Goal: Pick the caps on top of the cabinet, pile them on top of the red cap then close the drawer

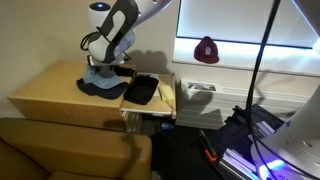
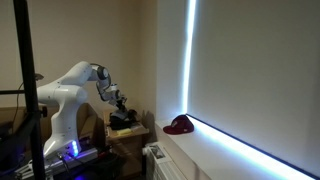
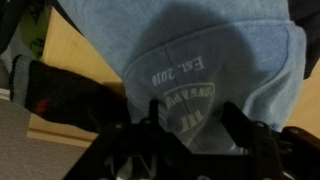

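Note:
The light blue cap [image 3: 215, 55], with printed lettering, fills the wrist view and lies on the dark cap [image 1: 102, 89] on the pale wood cabinet [image 1: 45, 95]. My gripper [image 3: 192, 122] is pressed down over its crown. The two dark fingers [image 3: 152, 118] stand apart with cap fabric between them, so the gripper is open. In the exterior views the gripper [image 1: 101, 66] [image 2: 122, 104] hangs low over the caps. The drawer [image 1: 158, 108] is pulled out beside them, a black tray resting on the pale wood. The red cap [image 1: 206, 50] [image 2: 180, 124] rests on the sill.
A brown leather seat [image 1: 70, 145] stands in front of the cabinet. A black pole [image 1: 262, 60] rises near my base. The white sill [image 2: 235, 152] runs along the bright window blind. Cables and lit equipment [image 1: 250, 150] lie on the floor.

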### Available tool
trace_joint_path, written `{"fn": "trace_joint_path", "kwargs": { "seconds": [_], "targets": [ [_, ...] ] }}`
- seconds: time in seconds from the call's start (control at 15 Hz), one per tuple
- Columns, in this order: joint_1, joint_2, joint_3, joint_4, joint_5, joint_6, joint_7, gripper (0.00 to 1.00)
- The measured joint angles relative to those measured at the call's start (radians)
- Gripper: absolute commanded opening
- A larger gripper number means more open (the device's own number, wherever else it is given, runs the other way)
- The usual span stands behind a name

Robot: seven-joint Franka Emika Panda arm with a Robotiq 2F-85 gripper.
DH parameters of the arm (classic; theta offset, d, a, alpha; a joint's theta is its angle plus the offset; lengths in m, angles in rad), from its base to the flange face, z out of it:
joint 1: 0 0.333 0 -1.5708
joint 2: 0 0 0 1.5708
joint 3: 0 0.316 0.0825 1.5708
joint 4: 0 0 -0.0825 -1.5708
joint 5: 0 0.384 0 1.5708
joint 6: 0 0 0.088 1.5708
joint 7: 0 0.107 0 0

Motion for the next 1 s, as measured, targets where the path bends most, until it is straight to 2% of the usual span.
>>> {"fn": "trace_joint_path", "kwargs": {
  "seconds": [0.27,0.4,0.67,1.0],
  "targets": [
    [0.0,0.017,0.0,0.037,0.026,-0.02,-0.015,0.11],
    [0.002,0.014,-0.008,0.055,0.032,-0.066,-0.012,0.0],
    [0.021,-0.036,-0.03,0.082,0.032,-0.231,0.012,0.01],
    [0.039,-0.189,-0.028,0.074,0.009,-0.493,0.016,0.02]
  ]
}}
